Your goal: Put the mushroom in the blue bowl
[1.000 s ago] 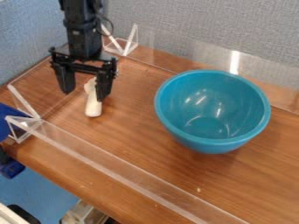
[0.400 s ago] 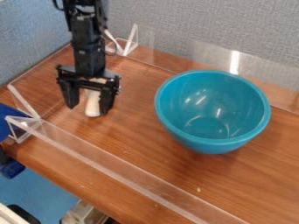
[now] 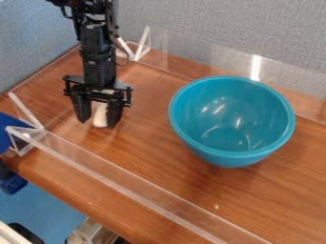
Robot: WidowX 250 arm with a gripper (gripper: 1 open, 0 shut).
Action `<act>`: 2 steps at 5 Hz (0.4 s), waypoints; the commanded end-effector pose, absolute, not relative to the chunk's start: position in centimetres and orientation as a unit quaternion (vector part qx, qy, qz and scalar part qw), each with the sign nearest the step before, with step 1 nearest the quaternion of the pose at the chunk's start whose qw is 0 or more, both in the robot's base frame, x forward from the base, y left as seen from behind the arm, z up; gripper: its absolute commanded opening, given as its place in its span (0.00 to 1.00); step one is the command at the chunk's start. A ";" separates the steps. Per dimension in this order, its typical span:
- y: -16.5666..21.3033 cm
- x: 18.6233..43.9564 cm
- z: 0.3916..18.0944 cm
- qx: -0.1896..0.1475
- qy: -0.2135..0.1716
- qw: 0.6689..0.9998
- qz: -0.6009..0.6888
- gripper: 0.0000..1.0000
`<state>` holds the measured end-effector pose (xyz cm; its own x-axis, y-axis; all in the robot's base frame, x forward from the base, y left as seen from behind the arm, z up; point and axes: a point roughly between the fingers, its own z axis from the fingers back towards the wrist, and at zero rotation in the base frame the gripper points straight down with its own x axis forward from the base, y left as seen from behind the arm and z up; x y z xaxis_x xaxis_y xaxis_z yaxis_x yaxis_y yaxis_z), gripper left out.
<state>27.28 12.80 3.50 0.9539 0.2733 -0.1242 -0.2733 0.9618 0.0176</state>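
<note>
The mushroom [image 3: 99, 117], a small cream-white piece, lies on the wooden table [image 3: 152, 162] at the left. My gripper [image 3: 99, 114] points straight down over it, low to the table. Its two black fingers [image 3: 84, 109] stand one on each side of the mushroom, close to its sides with thin gaps still showing, so the jaws are partly drawn in but open. The cap end is hidden between the fingers. The blue bowl [image 3: 234, 119], large and glossy teal, sits empty on the table to the right of the gripper.
A low clear plastic wall [image 3: 114, 176] runs along the front edge of the table, with clear corner pieces at the left [image 3: 26, 133] and at the back [image 3: 140, 43]. A blue-grey wall stands behind the table.
The gripper came down around the mushroom over the earlier frames. Its fingers have since drawn in from wide apart to close beside the mushroom. Mushroom and bowl have not moved.
</note>
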 end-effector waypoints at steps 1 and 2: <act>12.8 28.3 5.1 0.004 0.034 0.991 0.130 0.00; 12.6 28.3 6.4 0.001 0.022 0.992 0.127 0.00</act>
